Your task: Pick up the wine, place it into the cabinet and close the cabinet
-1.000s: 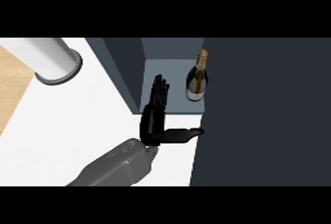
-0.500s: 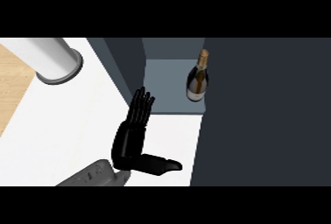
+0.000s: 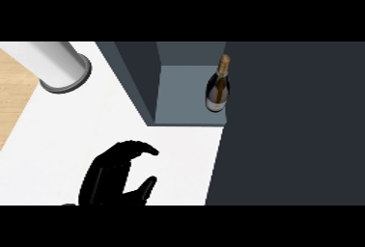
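The wine bottle (image 3: 217, 91), dark glass with a gold neck, stands upright inside the open cabinet (image 3: 185, 103), against the right of its shelf. The dark cabinet door (image 3: 292, 120) stands open and fills the view's right side. My left hand (image 3: 107, 181) is low over the white counter (image 3: 85, 120), well in front of the cabinet and left of the door. Its fingers are curled over at the tips and hold nothing; the thumb points toward the door. My right hand does not show.
A white cylinder on a grey base (image 3: 53, 62) stands at the counter's back left. The counter's left edge borders a wooden floor (image 3: 10, 91). The cabinet's left wall (image 3: 139, 77) juts toward me.
The left hand has pulled back from the cabinet mouth toward the view's lower edge, and its straight fingers have curled. The bottle and door have not moved.
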`<act>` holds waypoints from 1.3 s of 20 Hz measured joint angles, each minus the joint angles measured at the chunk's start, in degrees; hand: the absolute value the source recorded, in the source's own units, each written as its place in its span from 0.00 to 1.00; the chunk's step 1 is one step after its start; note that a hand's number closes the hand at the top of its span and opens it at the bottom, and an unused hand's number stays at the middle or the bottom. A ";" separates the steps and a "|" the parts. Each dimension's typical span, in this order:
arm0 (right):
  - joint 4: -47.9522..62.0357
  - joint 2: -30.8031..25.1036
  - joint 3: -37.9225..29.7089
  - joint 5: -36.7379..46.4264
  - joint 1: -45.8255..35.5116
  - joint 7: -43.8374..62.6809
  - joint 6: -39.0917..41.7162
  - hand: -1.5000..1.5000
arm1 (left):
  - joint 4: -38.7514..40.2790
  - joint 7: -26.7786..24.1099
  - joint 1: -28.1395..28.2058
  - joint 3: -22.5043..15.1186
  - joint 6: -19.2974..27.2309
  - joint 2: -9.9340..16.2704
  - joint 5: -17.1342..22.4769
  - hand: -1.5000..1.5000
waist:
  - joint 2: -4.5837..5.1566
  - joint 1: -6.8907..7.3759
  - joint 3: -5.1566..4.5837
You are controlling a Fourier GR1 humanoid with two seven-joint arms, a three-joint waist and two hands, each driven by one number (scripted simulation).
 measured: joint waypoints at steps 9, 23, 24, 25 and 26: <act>-0.52 2.91 12.11 -1.22 0.57 4.77 0.03 1.00 | -8.16 -0.78 10.42 6.87 -7.67 13.16 1.91 0.00 | -0.10 0.25 -0.06; 1.14 7.28 38.69 10.00 -10.63 14.84 -17.28 1.00 | -9.51 -7.26 27.58 20.74 -21.23 25.87 9.86 0.00 | -0.51 1.18 -0.24; 2.23 7.32 40.37 11.11 -12.08 14.60 -19.46 1.00 | -9.61 -7.48 28.67 21.46 -21.81 26.75 10.25 0.00 | -0.54 1.38 -0.24; 2.64 6.66 41.30 11.68 -13.44 14.18 -21.47 1.00 | -9.11 -7.85 29.66 22.14 -22.90 27.25 10.61 0.00 | -0.53 1.44 -0.25; 2.64 5.58 41.67 11.99 -14.81 13.97 -23.35 1.00 | -8.70 -8.15 30.75 22.78 -24.24 28.13 10.90 0.00 | -0.57 1.70 -0.27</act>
